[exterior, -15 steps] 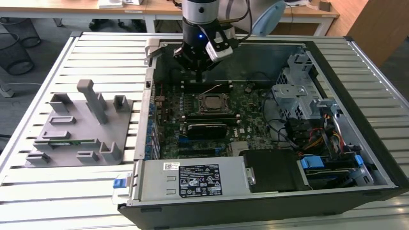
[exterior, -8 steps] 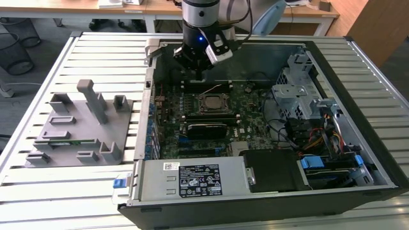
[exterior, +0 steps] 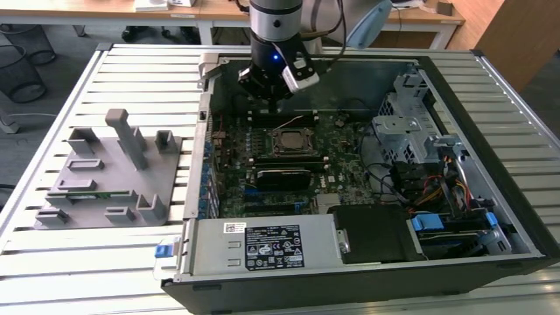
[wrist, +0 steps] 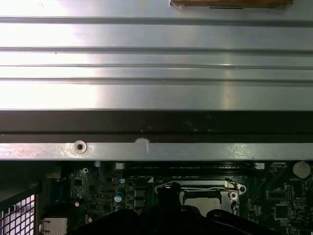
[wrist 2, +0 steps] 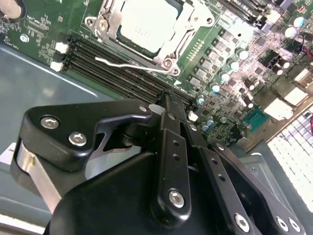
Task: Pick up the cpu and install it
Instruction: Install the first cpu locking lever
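Hovering over case (exterior: 350, 73) on slatted table (exterior: 131, 72), desks (exterior: 96, 12) behind, gripper (exterior: 267, 98) closed empty, cpu (exterior: 289, 140) socketed.

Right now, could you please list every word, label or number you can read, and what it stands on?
Nothing can be read.
power supply labels: print too small.
motherboard lettering, second wrist view: too blurred.
cpu top: washed out by glare, no marks visible.
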